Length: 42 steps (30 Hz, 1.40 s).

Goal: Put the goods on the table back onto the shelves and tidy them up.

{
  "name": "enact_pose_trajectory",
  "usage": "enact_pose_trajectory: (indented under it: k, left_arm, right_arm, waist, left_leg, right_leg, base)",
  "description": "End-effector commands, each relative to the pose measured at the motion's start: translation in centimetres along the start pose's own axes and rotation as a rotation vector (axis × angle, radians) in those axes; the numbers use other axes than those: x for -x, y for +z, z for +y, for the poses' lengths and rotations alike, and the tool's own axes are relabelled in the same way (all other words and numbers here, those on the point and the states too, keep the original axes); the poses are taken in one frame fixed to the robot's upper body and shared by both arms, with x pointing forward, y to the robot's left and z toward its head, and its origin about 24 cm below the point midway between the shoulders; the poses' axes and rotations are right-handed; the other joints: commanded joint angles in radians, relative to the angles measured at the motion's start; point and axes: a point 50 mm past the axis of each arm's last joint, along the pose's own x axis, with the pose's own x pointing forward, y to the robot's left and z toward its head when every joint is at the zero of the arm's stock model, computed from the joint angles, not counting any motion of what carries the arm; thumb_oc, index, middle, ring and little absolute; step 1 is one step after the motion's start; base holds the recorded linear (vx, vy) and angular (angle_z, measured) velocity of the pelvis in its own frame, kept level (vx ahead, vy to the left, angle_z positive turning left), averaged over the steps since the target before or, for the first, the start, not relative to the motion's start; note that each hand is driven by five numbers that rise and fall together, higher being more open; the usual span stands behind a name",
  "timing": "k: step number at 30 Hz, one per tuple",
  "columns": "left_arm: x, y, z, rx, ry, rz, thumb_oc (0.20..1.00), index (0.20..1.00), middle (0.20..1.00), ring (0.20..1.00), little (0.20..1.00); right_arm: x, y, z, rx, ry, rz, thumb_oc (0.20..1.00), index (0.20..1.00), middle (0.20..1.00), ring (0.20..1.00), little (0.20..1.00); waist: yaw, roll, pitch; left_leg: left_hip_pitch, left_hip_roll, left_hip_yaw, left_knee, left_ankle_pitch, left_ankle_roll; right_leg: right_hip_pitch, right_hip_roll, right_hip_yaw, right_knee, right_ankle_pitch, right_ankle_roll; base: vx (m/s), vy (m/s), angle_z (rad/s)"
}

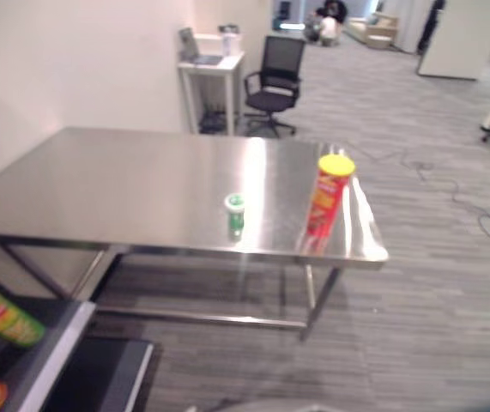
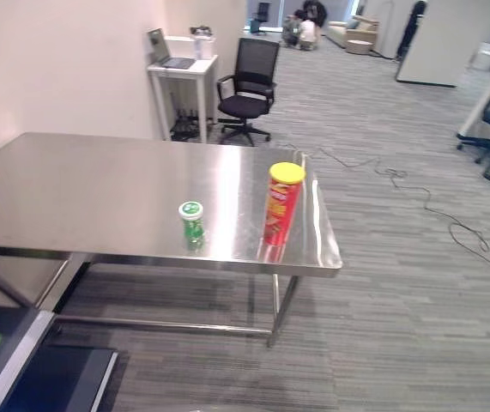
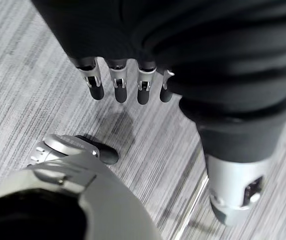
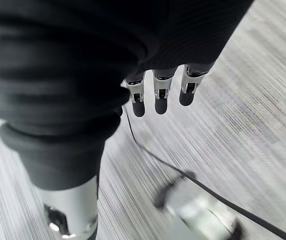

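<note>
Near the right end of the steel tabletop point(image 2: 99, 184) stand the two goods left to put away; the red chip can point(image 2: 282, 204) with a yellow lid is upright just beside the right edge, close to the front right corner; the small green bottle point(image 2: 191, 225) is upright too, to the left of the can and close to the front edge; they are near each other but apart; both have their long axis vertical, so I think a grasp from the side suits them; the shelf point(image 1: 51, 343) is at the lower left, already with a green can point(image 1: 3, 315) lying on it; the left hand point(image 3: 117, 80) hangs down toward the carpet with relaxed, nearly straight fingers and holds nothing; the right hand point(image 4: 160, 92) hangs the same way, fingers straight, empty; both hands are low and well apart from the table; the goods lie ahead of the robot and a little to its right, so the right hand seems the nearer one for the chip can
</note>
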Motion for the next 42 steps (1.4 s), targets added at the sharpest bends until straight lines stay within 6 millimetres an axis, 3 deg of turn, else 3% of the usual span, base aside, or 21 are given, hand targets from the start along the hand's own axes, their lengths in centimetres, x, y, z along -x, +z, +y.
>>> enact_pose_trajectory:
  k: [1, 2, 4, 5, 6, 7, 8, 12, 13, 14, 15, 16, 18, 19, 20, 23, 24, 30, 38, 42]
  left_arm:
    - [-0.2, 2.6, -0.8, -0.030, -0.031, -0.048, 1.000, 1.000, 1.000, 1.000, 1.000]
    - [-0.2, 2.6, -0.8, -0.030, -0.032, -0.048, 1.000, 1.000, 1.000, 1.000, 1.000]
    - [-0.2, 2.9, -0.3, -0.059, -0.020, -0.056, 1.000, 1.000, 1.000, 1.000, 1.000]
    - [-0.2, 2.8, -0.3, -0.060, -0.021, -0.055, 1.000, 1.000, 1.000, 1.000, 1.000]
    - [-0.2, 2.6, -0.3, -0.058, -0.015, -0.051, 1.000, 1.000, 1.000, 1.000, 1.000]
    - [-0.2, 1.7, -0.5, -0.030, -0.005, -0.035, 1.000, 1.000, 1.000, 1.000, 1.000]
    - [-0.2, 1.4, -0.9, -0.027, -0.014, -0.028, 1.000, 1.000, 1.000, 1.000, 1.000]
    - [-0.5, 1.5, -2.6, -0.034, -0.058, -0.039, 1.000, 1.000, 1.000, 1.000, 1.000]
    - [-0.5, 1.5, -2.7, -0.034, -0.059, -0.038, 1.000, 1.000, 1.000, 1.000, 1.000]
    - [-0.5, 1.6, -3.0, -0.044, -0.078, -0.046, 1.000, 1.000, 1.000, 1.000, 1.000]
    - [-0.5, 1.7, -3.3, -0.051, -0.101, -0.051, 1.000, 1.000, 1.000, 1.000, 1.000]
    - [-0.5, 1.7, -3.3, -0.051, -0.101, -0.051, 1.000, 1.000, 1.000, 1.000, 1.000]
    - [-0.5, 1.8, -3.4, -0.051, -0.109, -0.058, 1.000, 1.000, 1.000, 1.000, 1.000]
    - [-0.5, 2.1, -3.6, -0.062, -0.117, -0.068, 1.000, 1.000, 1.000, 1.000, 1.000]
    - [-0.5, 2.2, -3.8, -0.078, -0.120, -0.071, 1.000, 1.000, 1.000, 1.000, 1.000]
    - [-0.6, 2.3, -4.0, -0.098, -0.127, -0.076, 1.000, 1.000, 1.000, 1.000, 1.000]
    - [-0.6, 2.5, -3.9, -0.114, -0.118, -0.080, 1.000, 1.000, 1.000, 1.000, 1.000]
    - [-0.5, 2.7, -3.5, -0.116, -0.098, -0.085, 1.000, 1.000, 1.000, 1.000, 1.000]
    - [-0.6, 2.7, -3.9, -0.116, -0.107, -0.084, 1.000, 1.000, 1.000, 1.000, 1.000]
    - [-0.6, 2.7, -4.1, -0.117, -0.108, -0.082, 1.000, 1.000, 1.000, 1.000, 1.000]
  right_arm:
    - [1.0, 5.8, -4.3, -0.121, -0.145, -0.150, 1.000, 1.000, 1.000, 1.000, 1.000]
    - [1.0, 5.8, -4.3, -0.121, -0.146, -0.150, 1.000, 1.000, 1.000, 1.000, 1.000]
    - [2.8, 12.2, -6.3, -0.085, -0.219, -0.391, 1.000, 1.000, 1.000, 1.000, 1.000]
    - [2.8, 12.1, -6.3, -0.084, -0.221, -0.390, 1.000, 1.000, 1.000, 1.000, 1.000]
    - [3.6, 14.2, -6.2, -0.038, -0.230, -0.499, 1.000, 1.000, 1.000, 1.000, 1.000]
    - [9.1, 20.5, -6.2, 0.078, -0.290, -0.923, 1.000, 1.000, 1.000, 1.000, 1.000]
    - [11.6, 22.1, -5.7, 0.123, -0.304, -1.070, 1.000, 1.000, 1.000, 1.000, 1.000]
    - [19.8, 24.9, -3.9, 0.343, -0.328, -1.483, 1.000, 1.000, 1.000, 1.000, 1.000]
    - [19.9, 24.9, -3.9, 0.345, -0.330, -1.483, 1.000, 1.000, 1.000, 1.000, 1.000]
    - [21.6, 25.4, -3.4, 0.423, -0.341, -1.558, 1.000, 1.000, 1.000, 1.000, 1.000]
    - [25.5, 26.5, -2.3, 0.586, -0.393, -1.703, 1.000, 1.000, 1.000, 1.000, 1.000]
    - [25.5, 26.5, -2.3, 0.587, -0.394, -1.702, 1.000, 1.000, 1.000, 1.000, 1.000]
    - [29.6, 27.2, 0.7, 0.730, -0.378, -1.892, 1.000, 1.000, 1.000, 1.000, 1.000]
    - [33.5, 26.3, 3.9, 0.799, -0.278, -2.094, 1.000, 1.000, 1.000, 1.000, 1.000]
    - [34.9, 25.9, 5.1, 0.809, -0.223, -2.175, 1.000, 1.000, 1.000, 1.000, 1.000]
    - [35.8, 26.3, 6.5, 0.843, -0.231, -2.223, 1.000, 1.000, 1.000, 1.000, 1.000]
    - [36.9, 26.6, 7.7, 0.870, -0.246, -2.275, 1.000, 1.000, 1.000, 1.000, 1.000]
    - [38.9, 27.0, 10.6, 0.866, -0.090, -2.363, 1.000, 1.000, 1.000, 1.000, 1.000]
    - [39.8, 27.9, 12.2, 0.903, -0.053, -2.366, 1.000, 1.000, 1.000, 1.000, 1.000]
    - [40.6, 28.6, 14.0, 0.833, 0.161, -2.335, 1.000, 1.000, 1.000, 1.000, 1.000]
  waist:
    - [-0.013, 0.010, 0.032]
    - [-0.012, 0.012, 0.032]
    - [-0.018, 0.014, 0.027]
    - [-0.017, 0.014, 0.027]
    - [-0.021, 0.016, 0.025]
    - [-0.045, 0.024, 0.021]
    - [-0.054, 0.027, 0.016]
    - [-0.075, 0.031, 0.012]
    - [-0.074, 0.033, 0.013]
    - [-0.074, 0.033, 0.011]
    - [-0.067, 0.032, 0.012]
    - [-0.067, 0.033, 0.012]
    - [-0.048, 0.030, 0.013]
    - [-0.027, 0.027, 0.015]
    - [-0.008, 0.025, 0.009]
    - [0.006, 0.019, 0.008]
    - [0.029, 0.014, 0.007]
    - [0.074, -0.003, 0.004]
    - [0.096, -0.011, 0.001]
    - [0.105, -0.016, 0.001]
  left_leg:
    - [0.006, 0.068, -0.018, 0.007, -0.045, -0.084]
    - [0.006, 0.068, -0.017, 0.007, -0.045, -0.084]
    - [0.002, 0.072, -0.014, 0.007, -0.045, -0.085]
    - [0.002, 0.072, -0.014, 0.007, -0.046, -0.085]
    - [0.002, 0.073, -0.012, 0.007, -0.047, -0.085]
    - [0.003, 0.074, -0.003, 0.007, -0.050, -0.084]
    - [0.001, 0.074, 0.000, 0.007, -0.051, -0.083]
    - [0.014, 0.077, 0.015, 0.007, -0.071, -0.077]
    - [0.015, 0.077, 0.015, 0.007, -0.071, -0.077]
    - [0.017, 0.078, 0.017, 0.007, -0.072, -0.076]
    - [0.017, 0.078, 0.017, 0.007, -0.071, -0.075]
    - [0.017, 0.078, 0.017, 0.007, -0.072, -0.075]
    - [0.017, 0.076, 0.010, 0.007, -0.069, -0.072]
    - [0.014, 0.073, 0.002, 0.007, -0.060, -0.070]
    - [0.015, 0.071, -0.007, 0.007, -0.066, -0.068]
    - [0.014, 0.066, -0.023, 0.007, -0.065, -0.066]
    - [0.013, 0.063, -0.033, 0.007, -0.063, -0.065]
    - [0.009, 0.054, -0.065, 0.007, -0.060, -0.063]
    - [0.017, 0.049, -0.090, 0.007, -0.063, -0.060]
    - [0.020, 0.049, -0.095, 0.007, -0.061, -0.061]
  right_leg:
    - [0.069, 0.003, 0.036, -0.063, 0.022, 0.025]
    - [0.068, 0.003, 0.036, -0.063, 0.022, 0.025]
    - [0.065, 0.005, 0.045, -0.063, 0.021, 0.029]
    - [0.065, 0.005, 0.046, -0.063, 0.021, 0.029]
    - [0.064, 0.005, 0.048, -0.063, 0.020, 0.030]
    - [0.060, 0.005, 0.058, -0.063, 0.023, 0.032]
    - [0.055, 0.004, 0.062, -0.063, 0.024, 0.031]
    - [0.058, 0.004, 0.086, -0.063, 0.013, 0.028]
    - [0.059, 0.004, 0.086, -0.063, 0.013, 0.029]
    - [0.058, 0.004, 0.090, -0.063, 0.013, 0.028]
    - [0.058, 0.003, 0.090, -0.063, 0.014, 0.030]
    - [0.058, 0.003, 0.090, -0.063, 0.014, 0.030]
    - [0.060, 0.002, 0.085, -0.063, 0.014, 0.031]
    - [0.061, 0.000, 0.076, -0.063, 0.018, 0.031]
    - [0.065, -0.003, 0.069, -0.063, 0.012, 0.031]
    - [0.071, -0.008, 0.048, -0.063, 0.007, 0.032]
    - [0.076, -0.011, 0.033, -0.063, 0.005, 0.033]
    - [0.090, -0.023, -0.002, -0.063, -0.001, 0.032]
    - [0.105, -0.031, -0.024, -0.063, -0.007, 0.031]
    - [0.109, -0.030, -0.026, -0.063, -0.007, 0.029]
  base:
    - [0.02, -0.038, -0.15]
    - [0.02, -0.047, -0.15]
    - [0.02, -0.026, -0.08]
    - [0.02, -0.007, -0.09]
    - [0.02, 0.007, -0.20]
    - [0.03, 0.011, -0.20]
    - [0.06, 0.017, -0.15]
    - [0.04, 0.011, -0.14]
    - [0.00, 0.000, 0.00]
    - [0.00, 0.016, -0.03]
    - [0.00, 0.015, -0.11]
    - [-0.01, 0.020, -0.15]
    - [-0.02, 0.027, -0.05]
    - [-0.02, 0.039, -0.02]
    - [0.00, 0.000, 0.00]
    - [0.02, 0.018, 0.22]
    - [0.00, 0.019, 0.45]
    - [0.00, 0.012, 0.31]
    - [0.01, 0.006, 0.15]
    - [0.01, 0.001, -0.01]
